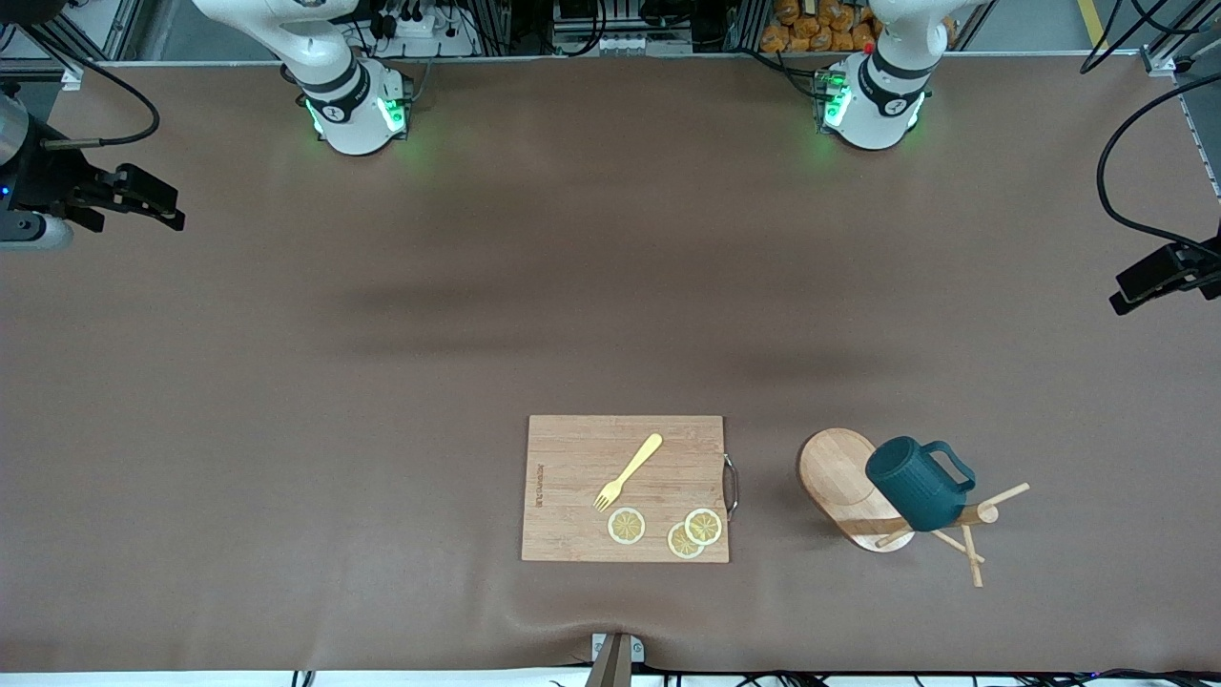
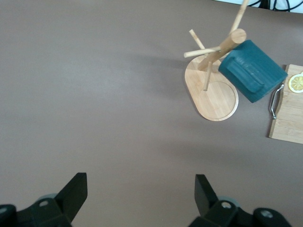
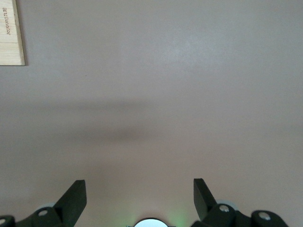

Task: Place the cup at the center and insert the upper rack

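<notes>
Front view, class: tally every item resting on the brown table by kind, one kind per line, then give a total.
Cup: 1
Mug tree: 1
Cutting board: 1
Fork: 1
Lemon slices: 3
Total: 7

The table [image 1: 382, 382] is showing a matt brown cover, smooth like soft vinyl or cloth. The board [image 1: 572, 477] is looking like pale grained wood — with a shiny metal handle [image 1: 731, 487] at its 3 o'clock edge. The fork [image 1: 630, 470] is looking like matt yellow plastic. The rack [image 1: 839, 472] is showing light, smooth bamboo-like wood, and the cup [image 1: 920, 482] hanging on it is appearing dark teal — ribbed, with a dull sheen.
</notes>
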`<state>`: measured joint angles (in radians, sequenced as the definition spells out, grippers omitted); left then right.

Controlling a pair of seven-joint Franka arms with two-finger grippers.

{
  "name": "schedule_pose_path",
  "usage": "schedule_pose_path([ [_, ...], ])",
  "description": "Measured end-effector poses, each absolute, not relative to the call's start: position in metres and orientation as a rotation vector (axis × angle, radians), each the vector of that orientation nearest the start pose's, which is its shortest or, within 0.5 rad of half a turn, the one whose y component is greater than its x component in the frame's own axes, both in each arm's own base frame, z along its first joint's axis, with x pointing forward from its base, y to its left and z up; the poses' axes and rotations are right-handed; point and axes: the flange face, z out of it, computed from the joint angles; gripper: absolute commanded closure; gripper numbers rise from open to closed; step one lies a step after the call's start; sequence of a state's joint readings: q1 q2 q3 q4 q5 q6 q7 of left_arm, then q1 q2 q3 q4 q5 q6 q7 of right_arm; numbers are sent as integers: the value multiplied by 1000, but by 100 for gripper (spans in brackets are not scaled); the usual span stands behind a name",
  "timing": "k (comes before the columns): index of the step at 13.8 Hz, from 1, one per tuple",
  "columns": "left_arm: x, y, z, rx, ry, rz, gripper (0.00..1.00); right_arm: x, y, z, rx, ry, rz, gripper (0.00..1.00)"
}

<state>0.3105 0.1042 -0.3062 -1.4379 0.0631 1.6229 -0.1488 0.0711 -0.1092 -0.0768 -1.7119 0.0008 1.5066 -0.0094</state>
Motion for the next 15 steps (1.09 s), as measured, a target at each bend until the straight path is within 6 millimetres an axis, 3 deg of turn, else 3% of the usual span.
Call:
schedule_pose_path([
  [3, 585, 8, 641, -3121, -233, -131, 0, 511, -5, 611, -3128, -6, 151, 0],
  [8, 567, 38, 637, -3163, -334, -94, 0, 511, -5, 611, -3128, -6, 151, 0],
  [12, 540, 32, 640, -3163, -325, -89, 0, 511, -5, 610, -3128, -6, 154, 0],
  [15, 533, 28, 638, -3164, -321, -75, 0, 511, -6, 607, -3127, -5, 165, 0],
])
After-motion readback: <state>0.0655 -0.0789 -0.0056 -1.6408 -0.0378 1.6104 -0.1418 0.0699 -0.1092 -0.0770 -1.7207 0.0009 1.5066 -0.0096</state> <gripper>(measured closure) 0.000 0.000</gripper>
